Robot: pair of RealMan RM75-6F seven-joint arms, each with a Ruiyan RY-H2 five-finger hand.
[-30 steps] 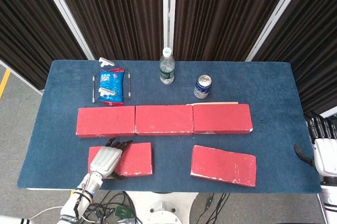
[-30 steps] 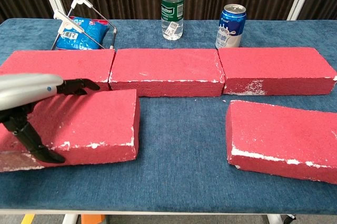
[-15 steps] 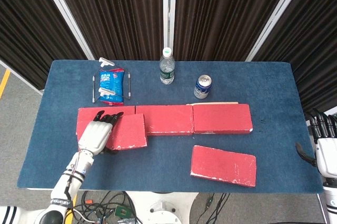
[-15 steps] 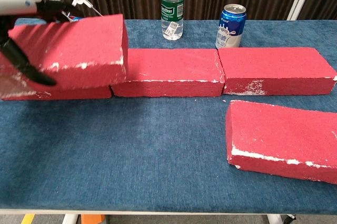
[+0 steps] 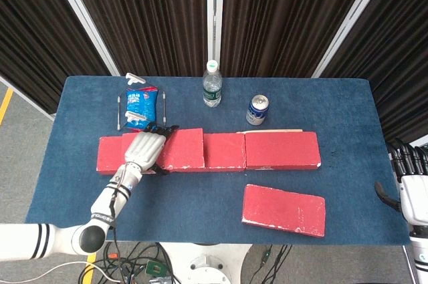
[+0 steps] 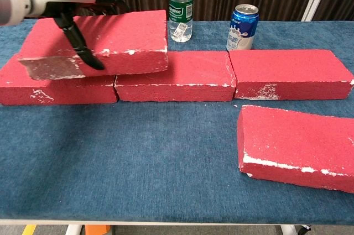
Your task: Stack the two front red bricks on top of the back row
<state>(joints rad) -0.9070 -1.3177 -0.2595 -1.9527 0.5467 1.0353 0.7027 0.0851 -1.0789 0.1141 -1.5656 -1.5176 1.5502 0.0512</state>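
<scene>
My left hand [image 5: 143, 151] [image 6: 66, 3] grips a red brick [image 5: 182, 148] [image 6: 119, 38] and holds it over the back row, across the joint between the left brick [image 5: 110, 158] [image 6: 50, 88] and the middle brick [image 5: 224, 152] [image 6: 182, 74]. The held brick looks slightly tilted, just above or touching the row; I cannot tell which. The row's right brick [image 5: 281, 150] [image 6: 290, 73] lies bare. A second front brick [image 5: 283, 209] [image 6: 296, 146] lies flat on the cloth at the front right. My right hand [image 5: 413, 187] hangs off the table's right edge, fingers apart, holding nothing.
Behind the row stand a water bottle [image 5: 211, 85] [image 6: 181, 4] and a blue can [image 5: 257, 109] [image 6: 243, 26]. A blue snack bag with clips [image 5: 141, 109] [image 6: 83, 29] lies at the back left. The blue tablecloth [image 5: 200, 204] [image 6: 166, 168] covers the table.
My left hand has carried the brick from the front left up and back-right, from in front of the row's left brick to across the left and middle bricks. The right hand stayed still.
</scene>
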